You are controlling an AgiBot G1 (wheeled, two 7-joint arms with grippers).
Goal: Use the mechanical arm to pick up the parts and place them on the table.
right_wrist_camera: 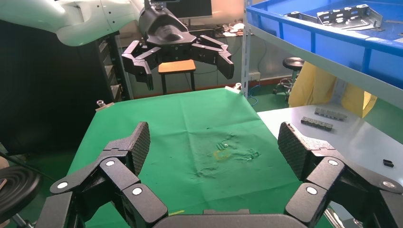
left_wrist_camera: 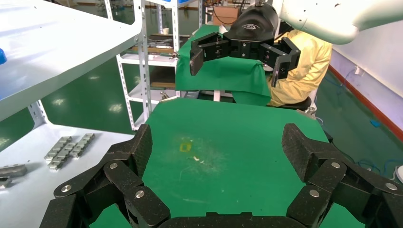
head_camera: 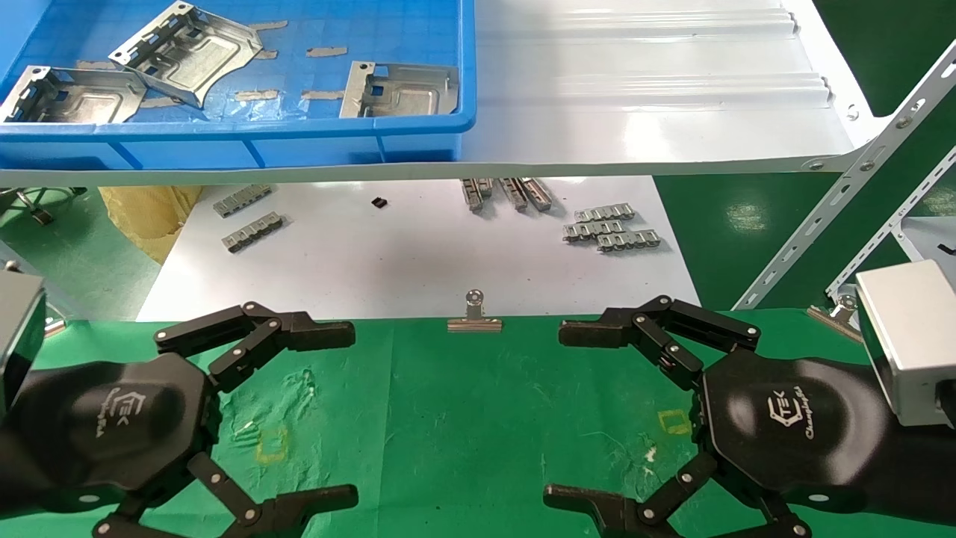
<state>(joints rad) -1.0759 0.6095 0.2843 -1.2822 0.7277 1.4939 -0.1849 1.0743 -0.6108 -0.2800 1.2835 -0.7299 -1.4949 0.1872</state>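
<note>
Three shiny silver stamped parts [head_camera: 187, 51] [head_camera: 71, 95] [head_camera: 399, 90] lie in a blue bin at eleven o'clock; the wrinkled green tabletop [head_camera: 463, 418] holds none.
</note>
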